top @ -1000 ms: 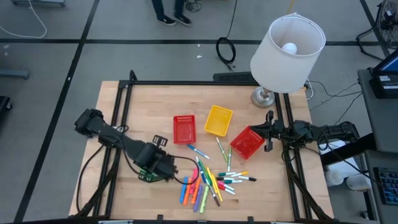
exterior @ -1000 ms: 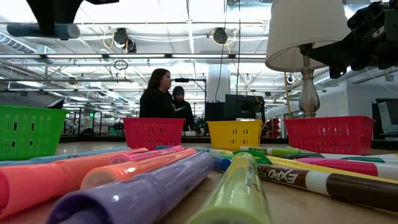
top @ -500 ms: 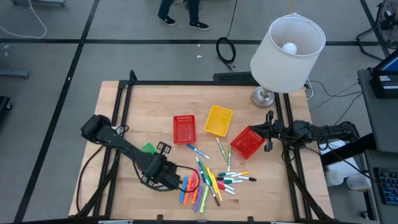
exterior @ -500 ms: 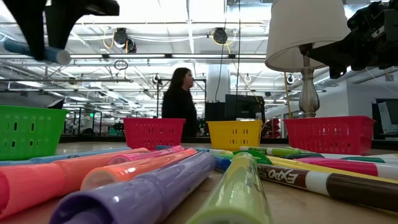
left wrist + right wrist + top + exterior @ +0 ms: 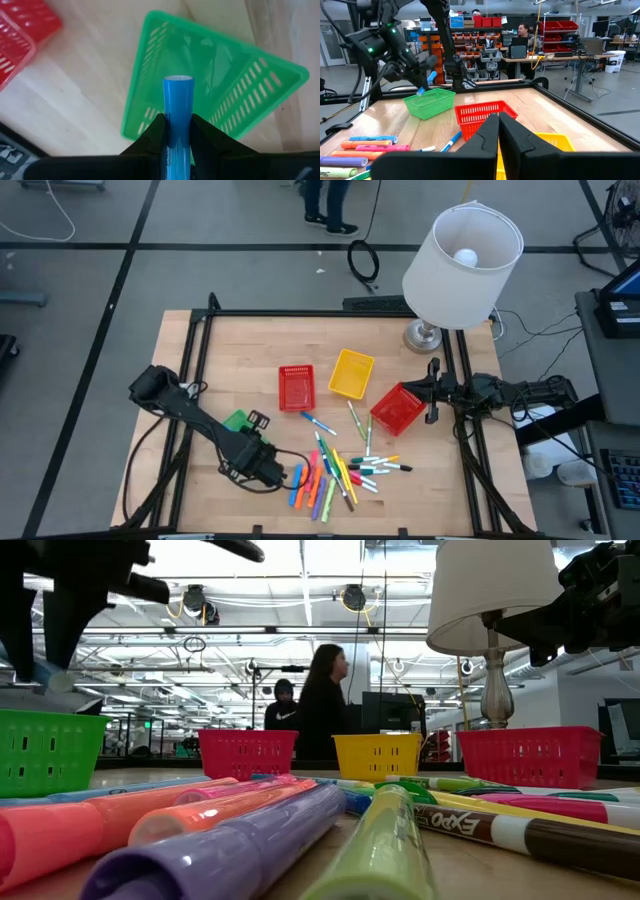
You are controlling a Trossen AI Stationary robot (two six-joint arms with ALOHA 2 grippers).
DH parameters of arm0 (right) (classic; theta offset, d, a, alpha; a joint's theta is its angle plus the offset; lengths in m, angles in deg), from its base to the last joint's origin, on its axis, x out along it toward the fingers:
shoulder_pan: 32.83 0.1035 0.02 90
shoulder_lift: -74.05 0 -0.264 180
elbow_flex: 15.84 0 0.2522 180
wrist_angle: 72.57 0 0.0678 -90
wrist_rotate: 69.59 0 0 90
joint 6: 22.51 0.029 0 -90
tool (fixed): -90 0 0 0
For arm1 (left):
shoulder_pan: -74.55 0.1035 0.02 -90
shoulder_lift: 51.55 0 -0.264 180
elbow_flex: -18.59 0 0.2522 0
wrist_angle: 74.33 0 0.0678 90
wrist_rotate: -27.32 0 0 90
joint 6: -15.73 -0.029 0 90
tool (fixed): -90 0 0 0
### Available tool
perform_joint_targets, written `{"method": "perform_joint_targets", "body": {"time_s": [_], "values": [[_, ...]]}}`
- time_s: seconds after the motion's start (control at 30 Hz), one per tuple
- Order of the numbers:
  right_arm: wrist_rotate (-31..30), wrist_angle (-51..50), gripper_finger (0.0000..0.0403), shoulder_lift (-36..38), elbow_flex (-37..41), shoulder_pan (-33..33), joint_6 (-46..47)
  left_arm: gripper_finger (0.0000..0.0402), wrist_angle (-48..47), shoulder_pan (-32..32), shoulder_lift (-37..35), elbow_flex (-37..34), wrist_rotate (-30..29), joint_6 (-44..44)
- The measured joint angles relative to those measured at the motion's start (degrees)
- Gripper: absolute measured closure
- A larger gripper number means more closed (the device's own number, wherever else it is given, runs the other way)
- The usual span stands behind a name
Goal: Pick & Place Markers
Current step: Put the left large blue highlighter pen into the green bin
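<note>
A blue marker (image 5: pixel 178 117) is clamped between the two fingers of the left gripper (image 5: pixel 177 131), its free end projecting forward past the fingertips. The marker is held directly above the green basket (image 5: pixel 220 85), over its open interior, and is not touching it. The remaining markers (image 5: pixel 335 470) lie scattered on the table (image 5: pixel 240 350) just beside the green basket, on the side away from the left arm's base. The right gripper (image 5: pixel 498 125) waits, fingers pressed together on nothing, near the red basket (image 5: pixel 397 409), well apart from the green basket.
</note>
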Motion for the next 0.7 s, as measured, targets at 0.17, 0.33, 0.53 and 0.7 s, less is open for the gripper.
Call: {"method": "perform_joint_targets", "body": {"time_s": [0.17, 0.33, 0.53, 0.7], "values": [[0.0, 0.0, 0.0403, 0.0, 0.0, 0.0, 0.0, 0.0339, 3.8, 0.0, 0.0, -3.0, 1.1, -0.8], [0.0, 0.0, 0.0403, 0.0, 0.0, 0.0, 0.0, 0.0339, 6.3, 0.0, 0.0, -5.4, 2.3, -0.9], [0.0, 0.0, 0.0403, 0.0, 0.0, 0.0, 0.0, 0.0326, 8.1, 0.3, 0.0, -6.0, 2.3, 1.7], [0.0, 0.0, 0.0403, 0.0, 0.0, 0.0, 0.0, 0.028, 8.1, 1.0, 0.0, -6.0, 3.0, 4.8]]}}
